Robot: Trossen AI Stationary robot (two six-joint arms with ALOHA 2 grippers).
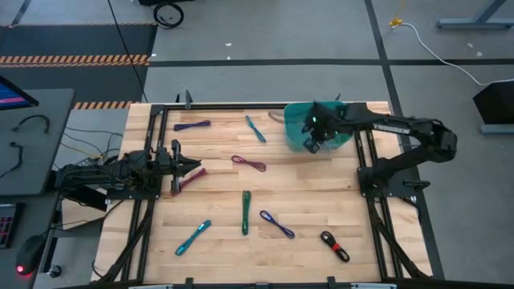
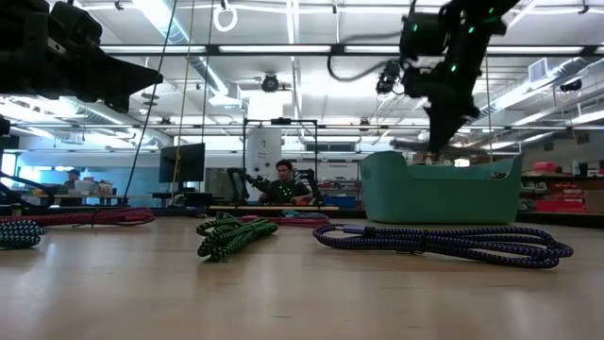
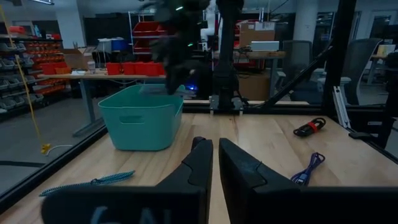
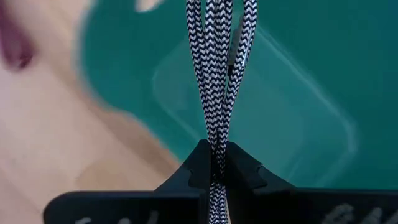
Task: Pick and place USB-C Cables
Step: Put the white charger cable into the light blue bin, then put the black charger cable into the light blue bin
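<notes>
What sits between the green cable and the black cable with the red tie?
High view: a purple cable lies between the green cable and the black cable.

Teal plastic bin (image 1: 299, 128) at table's (image 1: 321, 201) far right; right gripper (image 4: 214, 163) above it, pinching black-and-white braided cable (image 4: 217, 74); other cables spread left.

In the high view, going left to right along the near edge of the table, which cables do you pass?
Teal cable → green cable → blue-purple cable → black cable with red tie.
</notes>
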